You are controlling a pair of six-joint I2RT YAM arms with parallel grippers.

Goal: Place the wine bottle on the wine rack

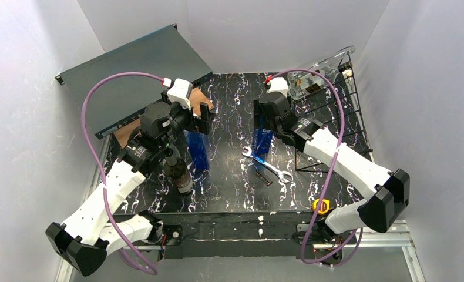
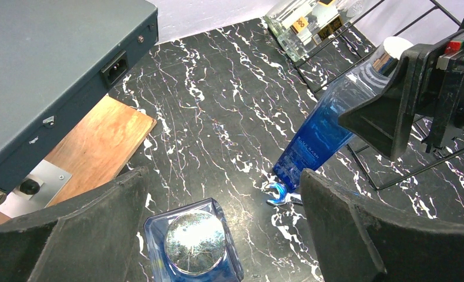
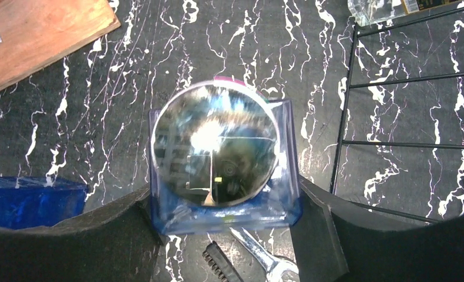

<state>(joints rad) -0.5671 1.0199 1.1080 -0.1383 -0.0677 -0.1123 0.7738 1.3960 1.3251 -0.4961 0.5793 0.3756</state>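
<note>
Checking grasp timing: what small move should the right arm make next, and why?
Probably squeeze the right gripper firmly onto the blue bottle before lifting: its fingers flank the upright bottle, apparently just at contact, with the wine rack alongside.

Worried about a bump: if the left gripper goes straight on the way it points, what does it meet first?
Most likely the back wall, well ahead of the left gripper; the blue bottle stands below its line. Nothing else shows in that line; the gap is hard to judge.

Bright, even light; glare on the mirrored cap [image 3: 213, 144].
</note>
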